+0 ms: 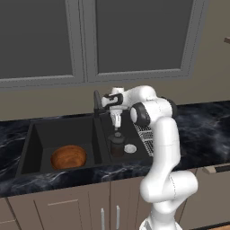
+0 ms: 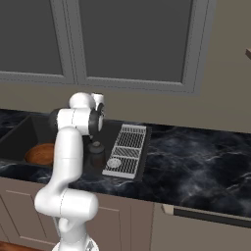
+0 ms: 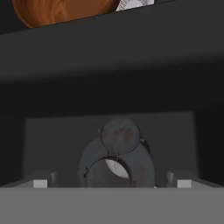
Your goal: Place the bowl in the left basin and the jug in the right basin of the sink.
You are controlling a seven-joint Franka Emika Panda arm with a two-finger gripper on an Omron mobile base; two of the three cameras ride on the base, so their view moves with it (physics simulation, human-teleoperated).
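Observation:
The glossy reddish-brown bowl [image 1: 68,157] [image 2: 41,153] lies on the floor of the wider left basin [image 1: 58,130] of the black sink [image 1: 96,143]. Its edge shows at the top of the hand view [image 3: 61,11]. The dark brown jug [image 1: 117,143] [image 2: 96,153] [image 3: 120,148] stands upright in the narrower right basin [image 1: 106,128], beside the round silver drain [image 1: 130,148]. My gripper [image 1: 117,122] hangs straight above the jug's cap, open and apart from it. Its fingertips [image 3: 40,183] stand wide above the jug with nothing held.
A dark faucet [image 1: 96,104] rises behind the divider, just left of my hand. A slatted grey drain rack [image 1: 143,132] [image 2: 130,147] lines the right side of the sink. Black marble counter [image 2: 196,162] stretches to the right, with cabinet fronts above and below.

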